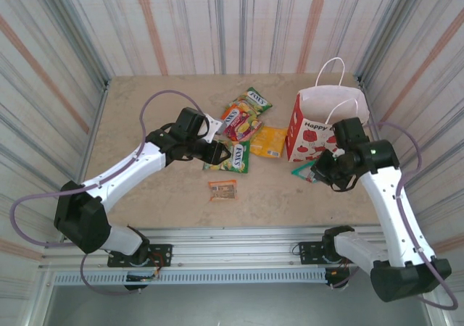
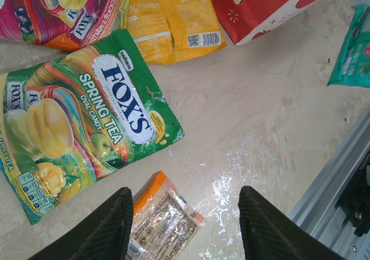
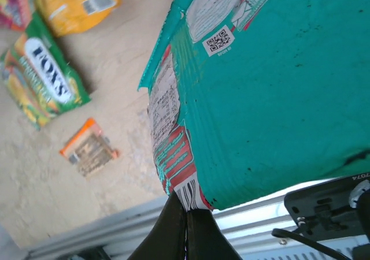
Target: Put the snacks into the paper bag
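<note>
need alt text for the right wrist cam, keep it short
The right claw is shut on the lower edge of a teal packet, held close to the camera. Behind it on the beige table lie a green Fox's packet, a small orange-edged packet and a yellow packet.

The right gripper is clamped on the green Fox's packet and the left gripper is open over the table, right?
No. The right gripper is shut on the teal packet, as the right wrist view shows; the green Fox's packet lies on the table. The left gripper is open over the table.
</note>
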You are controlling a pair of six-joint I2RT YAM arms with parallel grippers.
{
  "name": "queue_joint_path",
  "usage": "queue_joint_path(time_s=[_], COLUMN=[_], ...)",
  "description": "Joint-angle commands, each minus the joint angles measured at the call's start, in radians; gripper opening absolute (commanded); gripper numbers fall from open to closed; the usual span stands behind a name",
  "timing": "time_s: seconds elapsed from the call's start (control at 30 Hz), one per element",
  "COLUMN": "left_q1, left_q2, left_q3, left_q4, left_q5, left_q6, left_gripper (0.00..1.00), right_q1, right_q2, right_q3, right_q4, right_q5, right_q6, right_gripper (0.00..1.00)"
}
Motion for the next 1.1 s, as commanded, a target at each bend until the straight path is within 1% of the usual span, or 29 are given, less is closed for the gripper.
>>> queue_joint_path(time_s=[0.0,0.07,0.27,0.33,0.4,0.47,0.53,0.63,0.7,0.8,0.9,1.03,1.07], left_q1=[0.006,0.006,0.007,0.009,0.01,0.01,0.011,0.011,0.013,0.019,0.027,0.035,0.037], left_q2=[-0.018,-0.019,-0.017,-0.015,-0.013,-0.009,-0.01,-0.013,-0.018,-0.026,-0.031,-0.028,-0.027], left_q3=[0.034,0.038,0.057,0.064,0.069,0.077,0.082,0.088,0.088,0.085,0.082,0.088,0.089], left_q4=[-0.02,-0.023,-0.043,-0.047,-0.05,-0.055,-0.058,-0.067,-0.071,-0.08,-0.083,-0.09,-0.089], left_q5=[-0.008,-0.013,-0.025,-0.026,-0.025,-0.025,-0.026,-0.032,-0.039,-0.047,-0.051,-0.051,-0.051], left_q6=[0.021,0.027,0.043,0.046,0.048,0.048,0.046,0.048,0.047,0.051,0.052,0.057,0.058], left_gripper=[0.53,0.53,0.53,0.53,0.53,0.53,0.53,0.53,0.53,0.53,0.53,0.53,0.53], right_q1=[0.044,0.073,0.166,0.176,0.177,0.172,0.155,0.113,0.062,-0.038,-0.11,-0.149,-0.148], right_q2=[0.062,0.095,0.182,0.222,0.271,0.325,0.374,0.441,0.472,0.489,0.499,0.504,0.503], right_q3=[0.127,0.214,0.463,0.56,0.686,0.812,0.916,1.055,1.108,1.111,1.114,1.114,1.111], right_q4=[-0.117,-0.131,-0.145,-0.164,-0.184,-0.199,-0.187,-0.154,-0.133,-0.111,-0.121,-0.178,-0.185], right_q5=[0.025,0.03,-0.008,-0.007,0.021,0.076,0.08,0.029,-0.003,-0.067,-0.08,-0.072,-0.047], right_q6=[-0.182,-0.24,-0.457,-0.503,-0.536,-0.553,-0.557,-0.536,-0.5,-0.494,-0.567,-0.793,-0.831], right_gripper=[0.0,0.0,0.0,0.0,0.0,0.0,0.0,0.0,0.0,0.0,0.0,0.0,0.0])
